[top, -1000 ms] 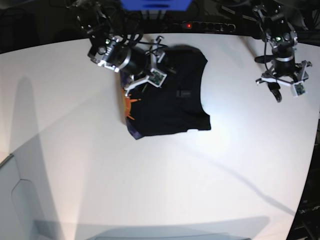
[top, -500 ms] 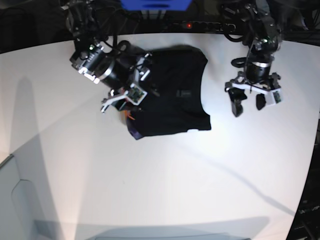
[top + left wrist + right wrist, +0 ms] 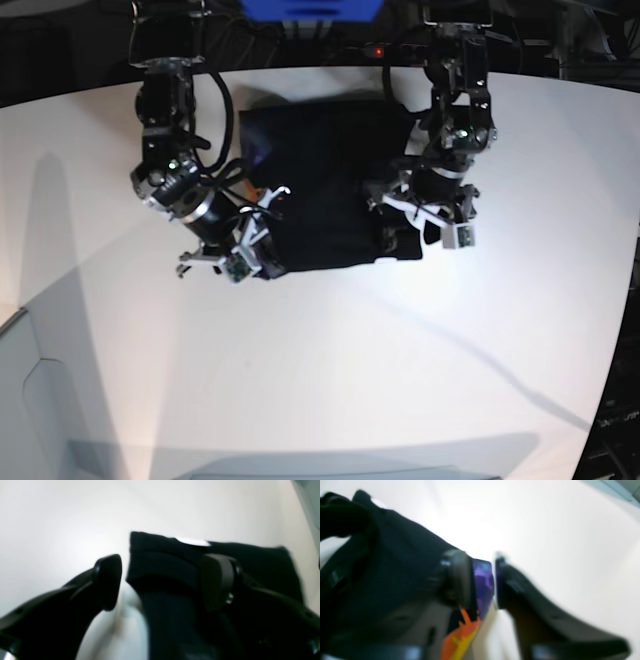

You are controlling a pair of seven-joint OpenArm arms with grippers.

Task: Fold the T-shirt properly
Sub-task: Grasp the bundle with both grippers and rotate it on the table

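the black t-shirt [image 3: 325, 190] lies folded into a rough rectangle on the white table [image 3: 330, 370], toward the far edge, with a blue box [image 3: 310, 8] and a power strip with a red light [image 3: 420, 50] just beyond that edge. at the near left corner of the table sits a pale grey panel [image 3: 30, 400]. soft shadows of the arms cross the tabletop.

from left to right in the base view: the right gripper [image 3: 232, 262] is at the t-shirt's left near corner, its arm lying over the shirt's left edge and covering most of the print there. the right wrist view is smeared, but it shows the purple and orange print [image 3: 480, 592] of the t-shirt [image 3: 395, 562] between the two fingers [image 3: 457, 577], which stand a narrow gap apart with the cloth edge between them; whether they actually pinch the cloth i cannot tell through the blur.

on the t-shirt's right side, the left gripper [image 3: 420, 215] is low over the right near corner, hiding that part of the shirt. in the left wrist view its jaws are spread wide: one finger [image 3: 107, 580] is over bare table beside the shirt, the other over the t-shirt [image 3: 170, 585], with a folded corner between them. a small white label [image 3: 192, 541] shows at the shirt's near edge. contact with the cloth is unclear.
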